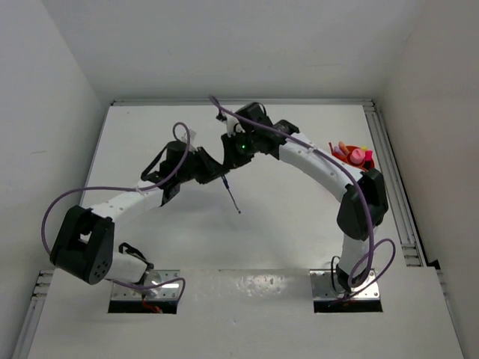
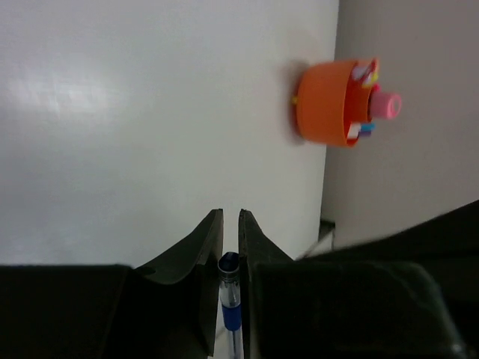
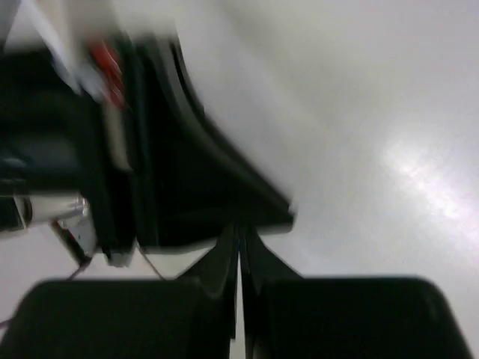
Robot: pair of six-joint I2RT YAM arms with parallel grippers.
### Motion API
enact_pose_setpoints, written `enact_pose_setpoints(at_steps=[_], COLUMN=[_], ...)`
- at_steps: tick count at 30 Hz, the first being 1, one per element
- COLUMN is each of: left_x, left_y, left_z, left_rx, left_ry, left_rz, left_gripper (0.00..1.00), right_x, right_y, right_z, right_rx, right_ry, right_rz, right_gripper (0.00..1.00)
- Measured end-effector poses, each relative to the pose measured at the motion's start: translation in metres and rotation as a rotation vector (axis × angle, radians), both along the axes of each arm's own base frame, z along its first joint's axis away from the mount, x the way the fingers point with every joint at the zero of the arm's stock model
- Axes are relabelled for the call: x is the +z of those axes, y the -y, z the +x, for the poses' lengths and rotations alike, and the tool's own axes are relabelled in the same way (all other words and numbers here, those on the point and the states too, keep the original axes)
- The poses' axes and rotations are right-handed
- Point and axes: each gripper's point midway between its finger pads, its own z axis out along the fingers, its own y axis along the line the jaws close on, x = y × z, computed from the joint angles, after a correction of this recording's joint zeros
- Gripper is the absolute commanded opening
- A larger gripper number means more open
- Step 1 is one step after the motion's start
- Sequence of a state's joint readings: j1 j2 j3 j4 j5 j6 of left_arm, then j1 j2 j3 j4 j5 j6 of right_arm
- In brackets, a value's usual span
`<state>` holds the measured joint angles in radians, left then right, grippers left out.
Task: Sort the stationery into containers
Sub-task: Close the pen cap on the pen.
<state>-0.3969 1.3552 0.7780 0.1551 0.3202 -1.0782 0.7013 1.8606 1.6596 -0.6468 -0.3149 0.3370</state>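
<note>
My left gripper (image 2: 230,217) is shut on a thin blue pen (image 2: 230,295), gripped near its end. In the top view this gripper (image 1: 215,173) is held above mid-table and the pen (image 1: 232,197) hangs slanted below it. My right gripper (image 3: 239,228) is shut with nothing visible in it. It sits just to the right of the left gripper's dark body, and in the top view (image 1: 227,163) the two nearly meet. The orange bowl (image 1: 355,161) stands at the right edge with several stationery items in it, and also shows in the left wrist view (image 2: 325,105). A pink-capped bottle (image 2: 387,105) sticks out of it.
White walls close in the table on the left, back and right. A metal rail (image 1: 393,179) runs along the right edge beside the bowl. Purple cables (image 1: 179,134) loop over both arms.
</note>
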Motion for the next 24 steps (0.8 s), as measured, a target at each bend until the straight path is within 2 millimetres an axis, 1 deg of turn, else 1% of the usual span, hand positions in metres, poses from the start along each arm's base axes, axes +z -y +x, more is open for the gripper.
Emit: enact_pose_setpoints(at_steps=[2,5,7,10,12,13,14,15,16,18,20,23,24], left_x=[-0.018,-0.032,-0.034,-0.035,-0.036,-0.036,-0.036,-0.036,-0.035,-0.032,-0.026,-0.006,0.002], left_y=[0.010,0.024,0.028,0.029,0.028,0.028,0.027,0.025,0.024,0.017,0.007,-0.009,-0.013], left_z=[-0.018,-0.041,-0.048,-0.050,-0.050,-0.051,-0.050,-0.049,-0.047,-0.040,-0.027,-0.003,0.005], left_rx=[-0.060,-0.146,-0.174,-0.182,-0.182,-0.181,-0.179,-0.176,-0.171,-0.152,-0.120,-0.065,-0.050], left_ry=[-0.073,-0.144,-0.162,-0.167,-0.173,-0.176,-0.178,-0.177,-0.177,-0.168,-0.150,-0.097,-0.074], left_rz=[0.005,0.006,0.003,0.000,0.004,0.006,0.009,0.011,0.013,0.018,0.022,0.023,0.021], left_gripper=[0.00,0.00,0.00,0.00,0.00,0.00,0.00,0.00,0.00,0.00,0.00,0.00,0.00], right_x=[0.021,0.052,0.063,0.065,0.063,0.060,0.057,0.054,0.053,0.053,0.059,0.077,0.083], right_y=[-0.007,-0.014,-0.018,-0.020,-0.020,-0.018,-0.016,-0.012,-0.009,0.002,0.016,0.038,0.045], right_z=[0.022,0.051,0.059,0.060,0.059,0.057,0.054,0.050,0.046,0.041,0.039,0.041,0.041], right_rx=[-0.029,-0.062,-0.067,-0.062,-0.059,-0.056,-0.053,-0.048,-0.048,-0.050,-0.064,-0.089,-0.093], right_ry=[0.075,0.193,0.233,0.245,0.241,0.236,0.229,0.219,0.206,0.195,0.190,0.196,0.196], right_rz=[0.064,0.147,0.178,0.189,0.187,0.184,0.179,0.173,0.172,0.168,0.180,0.221,0.238], right_gripper=[0.00,0.00,0.00,0.00,0.08,0.13,0.22,0.39,0.46,0.56,0.58,0.64,0.71])
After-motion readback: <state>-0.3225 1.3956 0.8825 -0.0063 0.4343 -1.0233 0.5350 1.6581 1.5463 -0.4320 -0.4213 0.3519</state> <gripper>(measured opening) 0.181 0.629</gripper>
